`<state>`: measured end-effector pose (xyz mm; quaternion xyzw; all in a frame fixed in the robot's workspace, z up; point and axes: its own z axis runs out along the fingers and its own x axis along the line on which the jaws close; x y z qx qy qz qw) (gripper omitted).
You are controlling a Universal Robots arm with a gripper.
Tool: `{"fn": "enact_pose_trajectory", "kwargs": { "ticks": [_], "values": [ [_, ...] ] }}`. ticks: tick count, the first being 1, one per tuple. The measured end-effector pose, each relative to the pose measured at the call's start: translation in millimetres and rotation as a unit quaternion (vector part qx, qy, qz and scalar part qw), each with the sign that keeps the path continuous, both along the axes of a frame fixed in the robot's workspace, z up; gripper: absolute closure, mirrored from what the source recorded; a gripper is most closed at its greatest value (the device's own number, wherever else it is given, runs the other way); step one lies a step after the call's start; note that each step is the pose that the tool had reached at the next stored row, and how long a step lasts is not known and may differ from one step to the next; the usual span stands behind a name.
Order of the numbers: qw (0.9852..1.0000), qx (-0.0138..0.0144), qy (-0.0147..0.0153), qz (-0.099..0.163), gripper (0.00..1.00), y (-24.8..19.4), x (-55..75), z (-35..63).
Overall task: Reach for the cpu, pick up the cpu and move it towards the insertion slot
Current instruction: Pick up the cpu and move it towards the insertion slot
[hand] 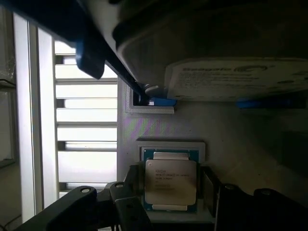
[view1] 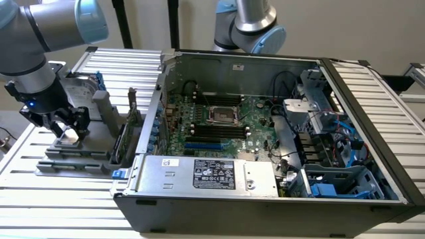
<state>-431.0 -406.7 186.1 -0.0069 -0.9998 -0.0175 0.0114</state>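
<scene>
The worktop [view1: 59,199] under me is built of pale metal slats laid side by side, with thin dark gaps between them. Behind the worktop rises a plain beige wall [view1: 352,25], evenly lit. Two black upright posts [view1: 123,22] stand between the worktop's far edge and that wall. Off the worktop's end, at the exterior view's right, another slatted surface [view1: 417,74] sits near. In my wrist view the worktop's slats [hand: 86,166] glow bright white against deep shadow.
</scene>
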Motion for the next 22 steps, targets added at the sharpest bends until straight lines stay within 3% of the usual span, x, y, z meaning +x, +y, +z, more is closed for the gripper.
{"fn": "enact_pose_trajectory", "kwargs": {
  "ticks": [12, 22],
  "values": [
    [1.0, -0.0011, 0.0, 0.0, 0.38, 0.0, 0.1, -0.1],
    [1.0, -0.0061, 0.0, 0.0, 0.38, 0.1, 1.0, 0.0]
  ]
}}
